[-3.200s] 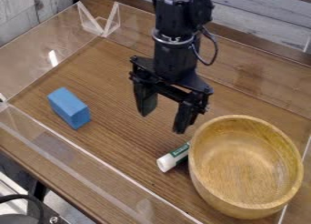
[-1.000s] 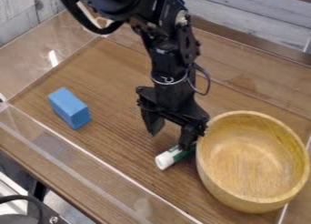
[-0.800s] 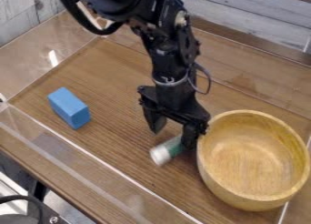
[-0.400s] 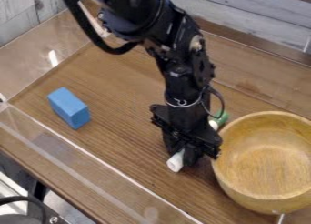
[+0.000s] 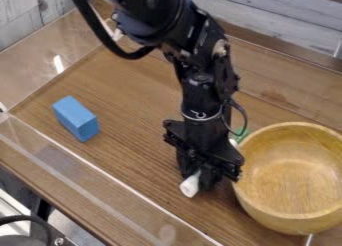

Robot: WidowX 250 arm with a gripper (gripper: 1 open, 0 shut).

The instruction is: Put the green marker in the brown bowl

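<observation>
The green marker (image 5: 193, 185) lies on the wooden table just left of the brown bowl (image 5: 289, 180); its white end shows below the fingers. My gripper (image 5: 205, 171) is down at table level, shut on the marker. A bit of the marker's green part shows behind the gripper. The bowl stands at the right with its rim close beside the gripper, and nothing shows inside it.
A blue rectangular block (image 5: 76, 118) lies on the table at the left. Clear plastic walls (image 5: 80, 180) fence the table along the front and left edges. A clear folded stand (image 5: 110, 22) sits at the back left.
The gripper dropped onto the marker and closed its fingers on it. The arm swung slightly right, and the bowl now sits a little farther right.
</observation>
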